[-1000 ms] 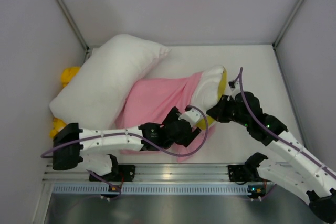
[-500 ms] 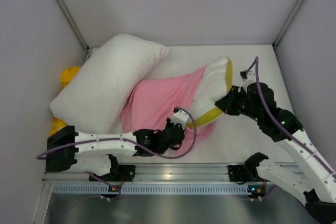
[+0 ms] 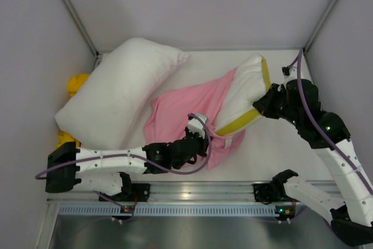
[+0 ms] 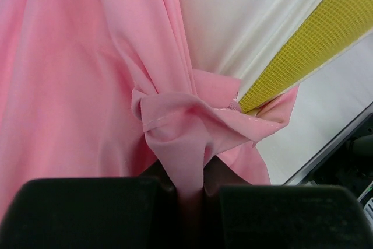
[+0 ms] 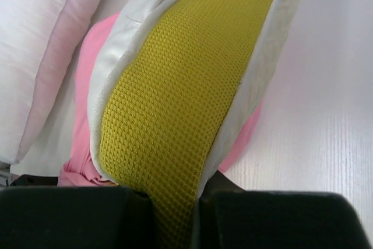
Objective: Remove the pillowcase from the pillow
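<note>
The pink pillowcase (image 3: 178,109) lies mid-table, its open end bunched around the lower part of the pillow (image 3: 245,91). That pillow is white with a yellow band and sticks out to the right, partly out of the case. My left gripper (image 3: 202,130) is shut on a pinched fold of the pillowcase (image 4: 175,132) at its hem, just below the pillow's yellow band (image 4: 303,45). My right gripper (image 3: 269,102) is shut on the pillow's yellow-banded edge (image 5: 186,86), at the pillow's right side. The pink case (image 5: 81,144) shows behind it.
A plain white pillow (image 3: 119,91) lies at the back left, just left of the pink case. Yellow cloth (image 3: 76,83) peeks out at its left. White enclosure walls stand on three sides. The metal rail (image 3: 186,190) with the arm bases runs along the near edge.
The left gripper closed on the pillowcase hem and rose a little. The right arm pulled the pillow right and farther away, so more of it shows outside the case.
</note>
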